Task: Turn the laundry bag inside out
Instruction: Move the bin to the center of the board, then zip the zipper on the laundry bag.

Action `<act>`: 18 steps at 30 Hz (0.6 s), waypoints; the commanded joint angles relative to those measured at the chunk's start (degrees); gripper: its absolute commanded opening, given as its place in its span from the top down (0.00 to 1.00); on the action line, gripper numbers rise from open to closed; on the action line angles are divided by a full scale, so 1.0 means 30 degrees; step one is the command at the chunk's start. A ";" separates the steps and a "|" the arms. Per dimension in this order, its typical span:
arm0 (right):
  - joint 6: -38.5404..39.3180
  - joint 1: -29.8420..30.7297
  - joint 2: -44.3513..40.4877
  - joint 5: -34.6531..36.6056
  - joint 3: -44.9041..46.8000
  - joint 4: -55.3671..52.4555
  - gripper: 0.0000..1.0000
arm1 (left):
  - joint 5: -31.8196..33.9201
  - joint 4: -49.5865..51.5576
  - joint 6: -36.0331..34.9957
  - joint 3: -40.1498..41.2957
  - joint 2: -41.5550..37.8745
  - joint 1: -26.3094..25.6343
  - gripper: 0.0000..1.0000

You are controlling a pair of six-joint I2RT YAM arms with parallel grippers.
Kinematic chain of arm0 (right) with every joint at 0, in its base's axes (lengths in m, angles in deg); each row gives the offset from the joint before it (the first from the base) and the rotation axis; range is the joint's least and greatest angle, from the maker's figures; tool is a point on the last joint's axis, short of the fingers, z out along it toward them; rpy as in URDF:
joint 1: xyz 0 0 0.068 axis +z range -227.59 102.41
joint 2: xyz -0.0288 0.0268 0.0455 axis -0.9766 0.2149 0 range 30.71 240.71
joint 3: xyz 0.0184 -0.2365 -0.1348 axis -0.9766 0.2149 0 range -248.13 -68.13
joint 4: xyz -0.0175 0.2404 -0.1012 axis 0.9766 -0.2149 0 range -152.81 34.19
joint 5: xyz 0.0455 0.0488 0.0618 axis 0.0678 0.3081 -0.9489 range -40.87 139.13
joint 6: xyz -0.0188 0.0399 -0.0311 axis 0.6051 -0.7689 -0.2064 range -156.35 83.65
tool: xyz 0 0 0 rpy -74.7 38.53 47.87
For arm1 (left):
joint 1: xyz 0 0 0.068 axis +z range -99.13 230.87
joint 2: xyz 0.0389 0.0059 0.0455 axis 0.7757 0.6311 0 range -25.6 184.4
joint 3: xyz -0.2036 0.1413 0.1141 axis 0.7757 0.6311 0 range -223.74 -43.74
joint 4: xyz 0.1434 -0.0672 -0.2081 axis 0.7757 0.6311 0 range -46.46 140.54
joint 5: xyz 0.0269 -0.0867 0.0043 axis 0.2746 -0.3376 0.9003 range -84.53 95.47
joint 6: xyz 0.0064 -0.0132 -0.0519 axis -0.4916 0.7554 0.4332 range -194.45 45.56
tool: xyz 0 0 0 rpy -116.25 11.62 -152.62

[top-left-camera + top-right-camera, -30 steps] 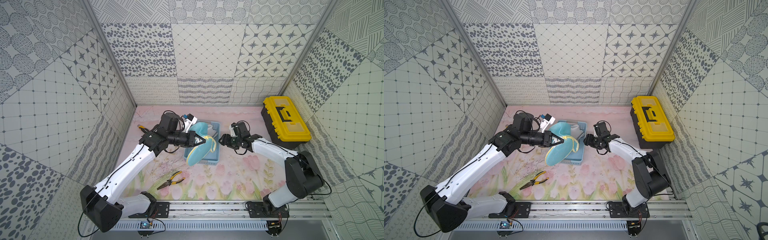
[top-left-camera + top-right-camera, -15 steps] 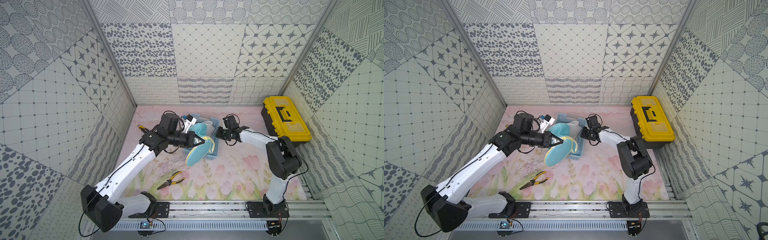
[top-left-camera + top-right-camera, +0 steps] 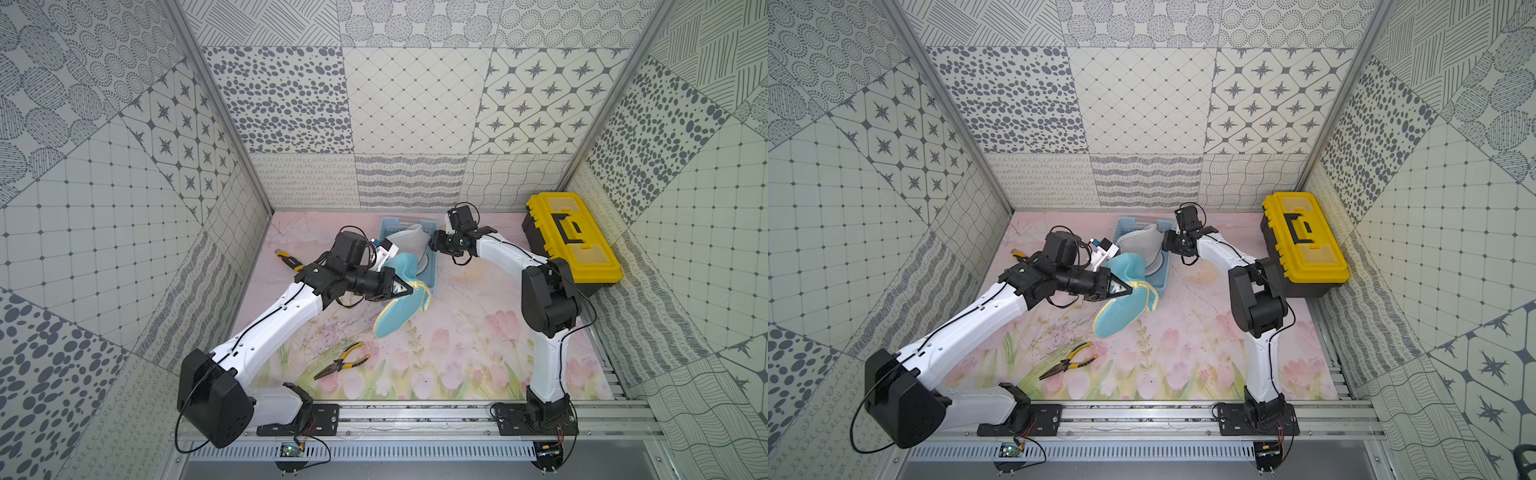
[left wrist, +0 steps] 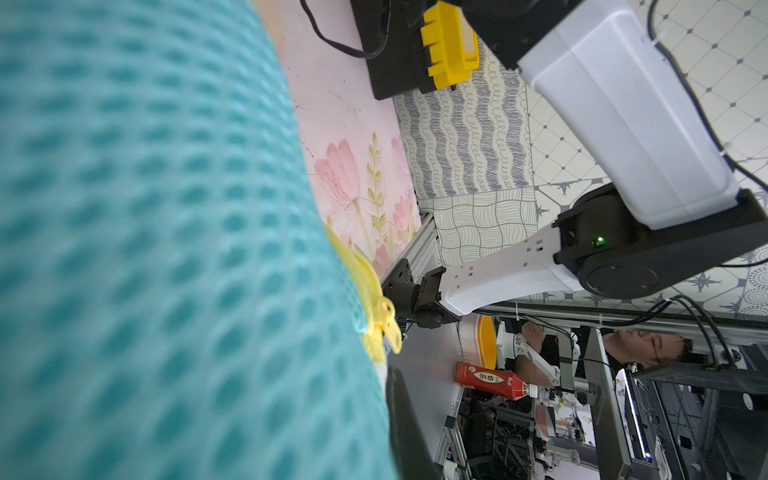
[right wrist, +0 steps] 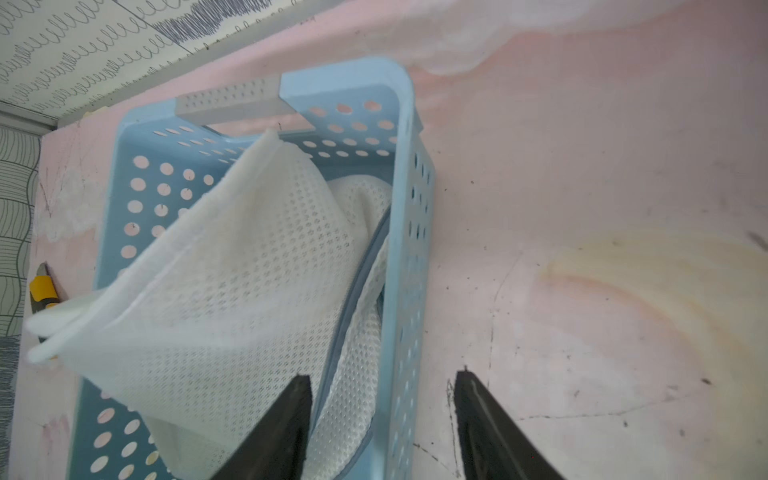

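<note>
- We see the teal laundry bag [image 3: 395, 305] hanging slack over the counter [image 3: 457, 357], its long axis slanting from the blue basket [image 3: 430, 272] toward the pliers [image 3: 343, 362], its lower end above the counter.
- The left tool [image 3: 405, 287] is clamped together on the bag's yellow zipper edge [image 3: 1150, 296].
- The right tool [image 5: 382, 419] stands apart, straddling the basket's wall; one fingertip [image 5: 291, 415] lies against the white mesh bag [image 5: 232, 299] inside. It holds nothing.
</note>
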 commanded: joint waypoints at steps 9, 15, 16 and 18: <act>0.1058 0.1568 -1.2735 -0.2306 1.0925 0.9010 0.33 | -0.3042 -0.2700 0.0565 0.1679 -0.0060 -0.0504 1.00; 0.2220 0.3085 -1.7907 -0.5011 1.3694 0.8876 0.36 | -0.4860 -0.2422 -0.0550 0.1363 -0.1382 -0.0877 1.00; 0.2222 0.3311 -1.8726 -0.5274 1.4236 0.9135 0.38 | -0.4847 -0.2233 -0.0764 0.1309 -0.1531 -0.1028 1.00; 0.2602 0.3928 -1.9931 -0.5669 1.4778 0.8882 0.41 | -0.4680 -0.2106 -0.0721 0.1286 -0.1655 -0.1328 1.00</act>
